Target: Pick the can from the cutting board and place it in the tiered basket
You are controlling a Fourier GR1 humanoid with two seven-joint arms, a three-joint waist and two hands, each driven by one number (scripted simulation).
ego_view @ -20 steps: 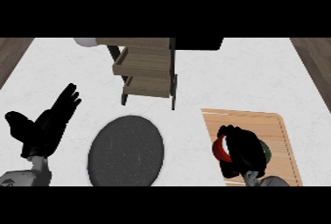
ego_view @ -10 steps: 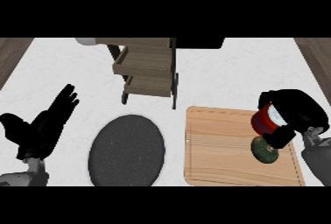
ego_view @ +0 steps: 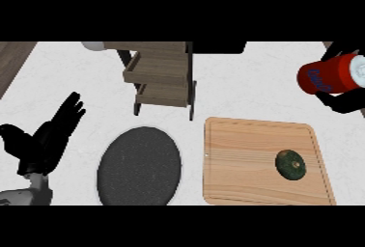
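Risk lies in the carry to the basket [ego_view: 165, 77]. The can [ego_view: 333, 73] is held aloft at the right edge, well apart from the board [ego_view: 242, 164], with the right hand [ego_view: 345, 103] curled behind it and mostly hidden. It could be knocked against the basket's posts or tipped off a shelf if released tilted. The left hand [ego_view: 44, 137] is rested open, low left.

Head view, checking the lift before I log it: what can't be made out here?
- Right hand: mostly hidden behind the red cylindrical can and cut by the right edge.
- Can's blue label: too small to read.
- Wooden tiered basket: lower tiers' insides hidden by upper tiers.
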